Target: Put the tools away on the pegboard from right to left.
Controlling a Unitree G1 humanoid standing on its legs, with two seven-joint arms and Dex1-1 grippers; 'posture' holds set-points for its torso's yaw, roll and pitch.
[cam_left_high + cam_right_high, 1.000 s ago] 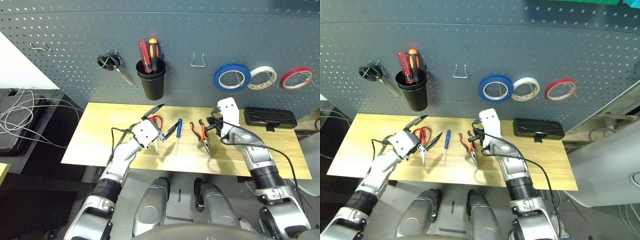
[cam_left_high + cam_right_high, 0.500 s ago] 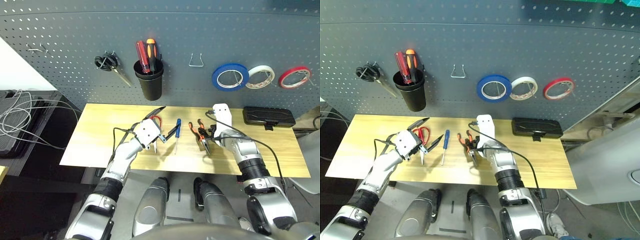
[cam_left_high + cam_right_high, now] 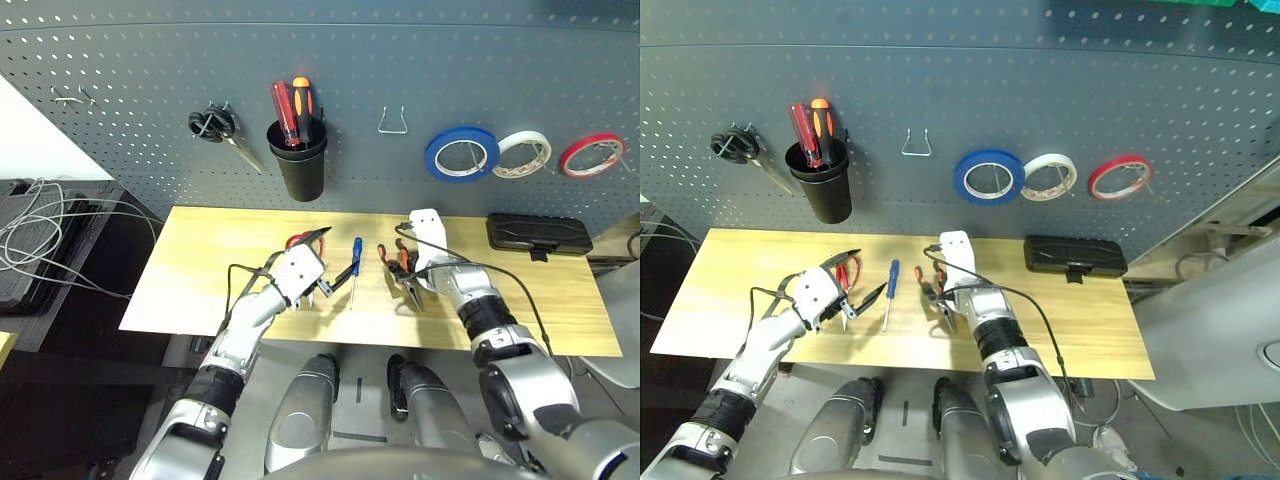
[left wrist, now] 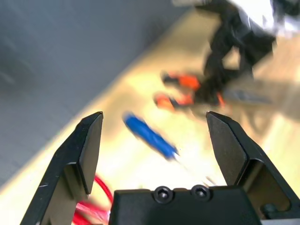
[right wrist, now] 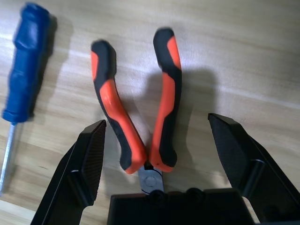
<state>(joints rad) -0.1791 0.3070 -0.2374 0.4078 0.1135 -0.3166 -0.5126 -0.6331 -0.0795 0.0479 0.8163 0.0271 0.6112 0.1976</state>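
Observation:
The orange-and-black pliers (image 5: 140, 122) lie flat on the wooden table (image 3: 200, 260), handles toward the pegboard (image 3: 120, 60). My right gripper (image 5: 157, 124) hovers open over them, one finger on each side of the handles; in the head view it (image 3: 405, 272) covers part of the pliers (image 3: 383, 256). The blue screwdriver (image 3: 356, 258) lies just left of them. My left gripper (image 3: 331, 256) stands open above the red scissors (image 3: 298, 241), with nothing between its fingers (image 4: 86, 150). The blue tape roll (image 3: 463, 155) hangs on the pegboard.
A white tape ring (image 3: 525, 152) and a red one (image 3: 592, 155) hang right of the blue roll. Farther left are a bare hook (image 3: 395, 122), a black cup (image 3: 302, 165) with screwdrivers and black-handled scissors (image 3: 220, 128). A black case (image 3: 538, 235) lies at the table's back right.
My right gripper has swung left and come down over the pliers, and its fingers now stand open. My left gripper has shifted a little toward the table's front.

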